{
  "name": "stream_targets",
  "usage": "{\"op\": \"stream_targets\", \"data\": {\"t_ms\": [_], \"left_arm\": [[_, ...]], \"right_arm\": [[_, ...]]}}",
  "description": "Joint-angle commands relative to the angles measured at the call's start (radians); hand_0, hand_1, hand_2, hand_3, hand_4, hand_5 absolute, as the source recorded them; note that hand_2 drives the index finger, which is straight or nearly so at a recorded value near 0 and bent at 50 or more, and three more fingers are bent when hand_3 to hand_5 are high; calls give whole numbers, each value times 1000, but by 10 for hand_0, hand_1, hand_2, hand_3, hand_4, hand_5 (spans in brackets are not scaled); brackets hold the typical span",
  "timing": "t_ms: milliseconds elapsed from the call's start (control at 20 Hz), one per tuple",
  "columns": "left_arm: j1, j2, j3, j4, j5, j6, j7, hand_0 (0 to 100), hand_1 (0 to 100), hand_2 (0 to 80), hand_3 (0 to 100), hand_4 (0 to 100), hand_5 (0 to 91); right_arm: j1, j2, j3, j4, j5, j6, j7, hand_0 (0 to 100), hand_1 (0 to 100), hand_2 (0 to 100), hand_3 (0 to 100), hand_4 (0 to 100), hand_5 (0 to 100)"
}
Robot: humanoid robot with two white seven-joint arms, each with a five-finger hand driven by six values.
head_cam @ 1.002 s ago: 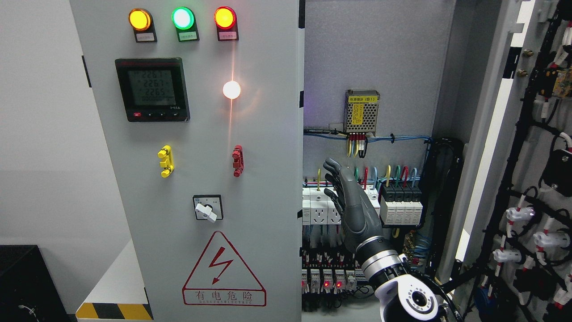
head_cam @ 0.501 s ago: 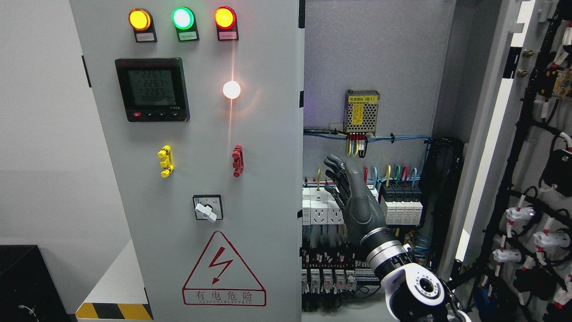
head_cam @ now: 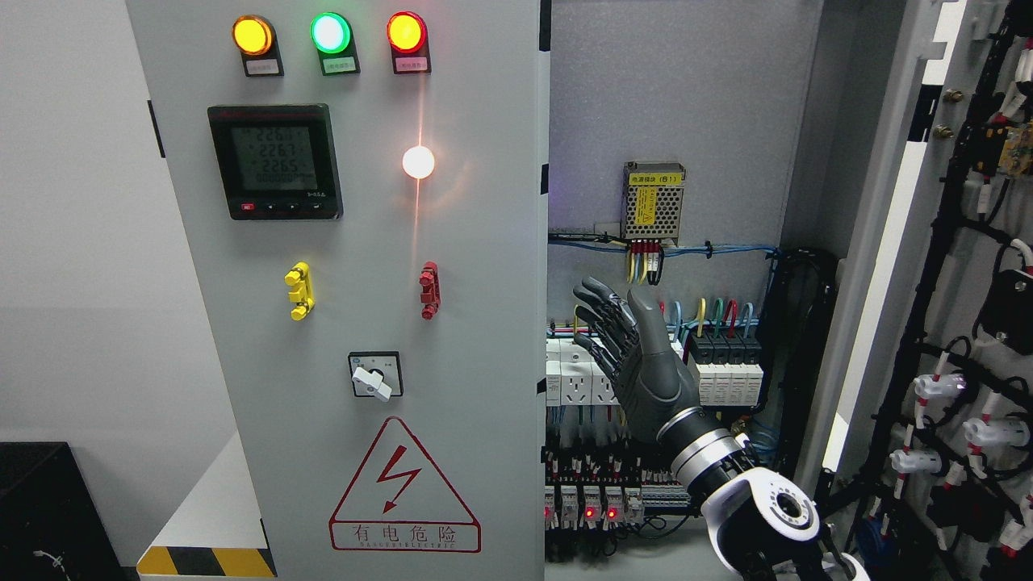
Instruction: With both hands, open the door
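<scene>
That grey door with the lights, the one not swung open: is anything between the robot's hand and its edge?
Nothing visible. The right hand, fingers spread, is raised in the open cabinet, and only a bare gap separates it from the left door's right edge. The breakers lie behind the hand.

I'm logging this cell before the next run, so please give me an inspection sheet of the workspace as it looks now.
Surface: nothing seen; the cabinet stands upright.
Job's things: left door closed; right door swung open, wiring on its inner face.
Clutter: nothing seen.
Hands: right hand raised in the opening, fingers spread, holding nothing; left hand not in view.
Cables: coloured wires above the breakers; blue run under the power supply.
Surroundings: three lit lamps, meter, black box lower left.
</scene>
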Motion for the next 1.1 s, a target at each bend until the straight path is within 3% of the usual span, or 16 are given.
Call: {"op": "stream_targets", "data": {"t_ms": [0, 150, 401, 551, 1052], "left_arm": [[8, 0, 25, 0, 0, 0, 0, 0, 0, 0, 0, 0, 0], [8, 0, 25, 0, 0, 0, 0, 0, 0, 0, 0, 0, 0], [8, 0, 25, 0, 0, 0, 0, 0, 0, 0, 0, 0, 0], [8, 0, 25, 0, 0, 0, 0, 0, 0, 0, 0, 0, 0], [8, 0, 25, 0, 0, 0, 0, 0, 0, 0, 0, 0, 0]], "right_arm": [[-9, -25, -4, 12, -20, 0, 45, 191, 0, 0, 0, 0, 0], [-27, -23, -5, 21, -21, 3, 121, 191, 0, 0, 0, 0, 0], [-36, -25, 5, 36, -23, 7, 133, 191, 0, 0, 0, 0, 0], [-50, -25, 4, 73, -43, 7, 167, 191, 0, 0, 0, 0, 0], [-95, -43, -1, 162, -90, 17, 188, 191, 0, 0, 0, 0, 0]]}}
